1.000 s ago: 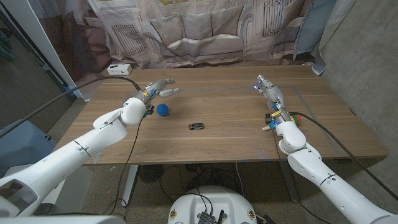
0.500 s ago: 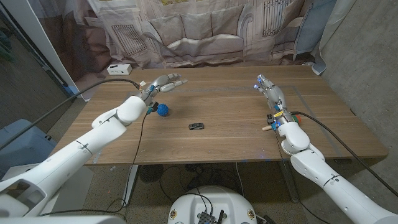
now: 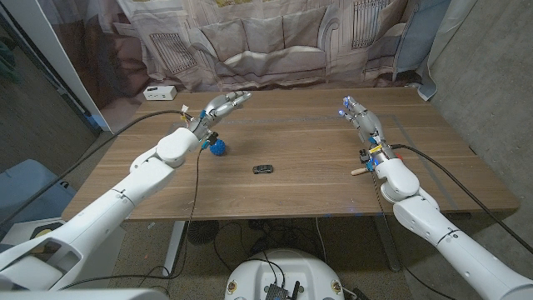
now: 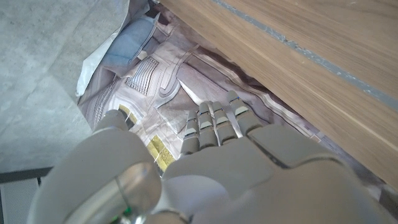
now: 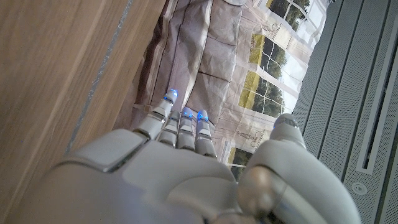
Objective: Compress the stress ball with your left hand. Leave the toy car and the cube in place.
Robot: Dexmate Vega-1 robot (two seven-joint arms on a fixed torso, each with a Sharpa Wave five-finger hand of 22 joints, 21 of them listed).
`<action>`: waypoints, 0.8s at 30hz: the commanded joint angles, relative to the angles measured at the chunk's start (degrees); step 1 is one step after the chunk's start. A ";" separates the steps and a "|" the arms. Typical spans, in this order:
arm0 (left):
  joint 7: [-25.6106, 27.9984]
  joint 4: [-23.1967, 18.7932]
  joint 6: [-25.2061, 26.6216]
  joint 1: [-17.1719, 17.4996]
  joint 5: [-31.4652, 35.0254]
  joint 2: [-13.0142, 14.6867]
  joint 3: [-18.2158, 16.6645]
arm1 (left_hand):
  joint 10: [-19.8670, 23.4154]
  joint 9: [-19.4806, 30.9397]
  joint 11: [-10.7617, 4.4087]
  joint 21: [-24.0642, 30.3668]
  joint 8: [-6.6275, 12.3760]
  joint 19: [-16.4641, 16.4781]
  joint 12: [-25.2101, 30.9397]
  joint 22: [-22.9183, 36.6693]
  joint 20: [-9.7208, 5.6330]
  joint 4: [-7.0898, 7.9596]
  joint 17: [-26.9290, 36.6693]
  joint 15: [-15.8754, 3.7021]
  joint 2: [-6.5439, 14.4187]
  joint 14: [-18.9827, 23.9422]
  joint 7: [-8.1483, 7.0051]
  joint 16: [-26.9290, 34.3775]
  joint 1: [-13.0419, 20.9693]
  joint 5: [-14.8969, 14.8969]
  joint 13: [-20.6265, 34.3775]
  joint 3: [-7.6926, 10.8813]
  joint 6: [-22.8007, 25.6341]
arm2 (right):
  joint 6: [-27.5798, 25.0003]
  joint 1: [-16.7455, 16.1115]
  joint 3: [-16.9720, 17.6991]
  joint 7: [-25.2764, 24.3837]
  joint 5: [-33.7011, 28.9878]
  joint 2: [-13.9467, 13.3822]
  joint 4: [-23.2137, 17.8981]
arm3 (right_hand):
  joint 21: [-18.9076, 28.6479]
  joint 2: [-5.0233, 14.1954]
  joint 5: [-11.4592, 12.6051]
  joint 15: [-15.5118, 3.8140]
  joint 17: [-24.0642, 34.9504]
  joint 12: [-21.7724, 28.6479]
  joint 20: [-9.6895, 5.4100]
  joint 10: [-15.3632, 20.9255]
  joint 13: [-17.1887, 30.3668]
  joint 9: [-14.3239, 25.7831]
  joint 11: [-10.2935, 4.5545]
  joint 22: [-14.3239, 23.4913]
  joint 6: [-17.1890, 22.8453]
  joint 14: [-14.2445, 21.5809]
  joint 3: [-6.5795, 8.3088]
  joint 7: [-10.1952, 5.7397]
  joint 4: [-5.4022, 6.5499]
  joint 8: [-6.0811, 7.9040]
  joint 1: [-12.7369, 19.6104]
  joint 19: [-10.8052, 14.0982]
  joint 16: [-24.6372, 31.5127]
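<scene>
Your left robot hand (image 3: 218,108) is up above the worktop (image 3: 300,179) with its fingers stretched out toward the far edge, and it's got nothing in it. The blue stress ball (image 3: 217,148) sits on the wood just below and behind that hand, right beside the wrist, not touched by the fingers as far as I can see. The small dark toy car (image 3: 263,169) is a bit further toward the middle, apart from the ball. Your right robot hand (image 3: 360,117) is over on the other side, fingers extended and empty too. A colourful cube (image 3: 364,155) peeks out right beside the right wrist, mostly hidden. A white box (image 3: 158,92) sits at the far left corner.
</scene>
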 commanded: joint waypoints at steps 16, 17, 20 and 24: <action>-2.25 6.47 -4.45 -0.66 -12.68 -7.28 1.30 | -1.58 0.03 0.07 -0.88 -0.35 -0.54 -0.12 0.30 -0.40 0.17 0.09 0.14 -0.46 -1.35 0.13 -0.25 -1.95 0.22 -0.65 -0.68 -3.14 | 1.81 0.09 0.48 3.14 2.65 -1.00 2.94 | 0.20 -0.57 0.28 -0.28 0.07 0.61 0.06 0.92 -0.11 0.14 -0.46 0.08 0.35 0.52 -0.40 -1.20 0.15 0.11 -0.38 0.32 0.48; -1.63 6.16 -4.17 -0.46 -12.23 -7.08 1.32 | -2.14 0.02 0.25 -1.04 -0.40 -0.77 -0.28 0.30 -0.63 0.18 0.09 0.26 -0.47 -1.62 0.24 -0.29 -2.09 0.24 -0.79 -0.74 -3.77 | 1.97 0.17 0.43 3.23 2.45 -1.05 3.06 | 0.33 -0.55 0.30 -0.55 0.03 0.83 0.04 1.52 -0.12 0.15 -0.87 0.09 1.21 1.08 -0.41 -1.95 0.14 0.48 -0.38 0.57 0.70; -1.79 6.19 -4.33 0.08 -12.70 -6.94 1.25 | -2.69 0.00 0.11 -1.25 -0.37 -1.05 -0.37 0.30 -1.25 0.16 0.08 0.57 -0.46 -2.38 0.58 -0.46 -2.28 0.28 -0.99 -0.82 -4.41 | 1.63 0.10 0.39 2.62 2.15 -0.90 2.69 | 0.52 -0.47 0.32 -0.59 0.01 0.94 -0.10 1.91 -0.14 0.17 -0.91 0.10 2.87 1.36 -0.44 -1.72 0.20 1.08 -0.50 1.01 0.82; -1.27 5.56 -4.97 1.48 -12.97 -6.58 0.85 | -2.98 -0.02 0.18 -1.40 -0.28 -1.25 -0.39 0.29 -2.00 0.14 0.08 0.58 -0.44 -2.72 0.85 -0.47 -2.39 0.31 -1.14 -0.86 -4.72 | 0.78 0.03 0.08 2.67 2.08 -1.12 1.91 | 0.57 -0.41 0.32 -0.62 0.01 0.94 -0.14 1.94 -0.15 0.18 -0.92 0.10 2.78 1.39 -0.44 -1.52 0.24 1.01 -0.54 1.13 0.83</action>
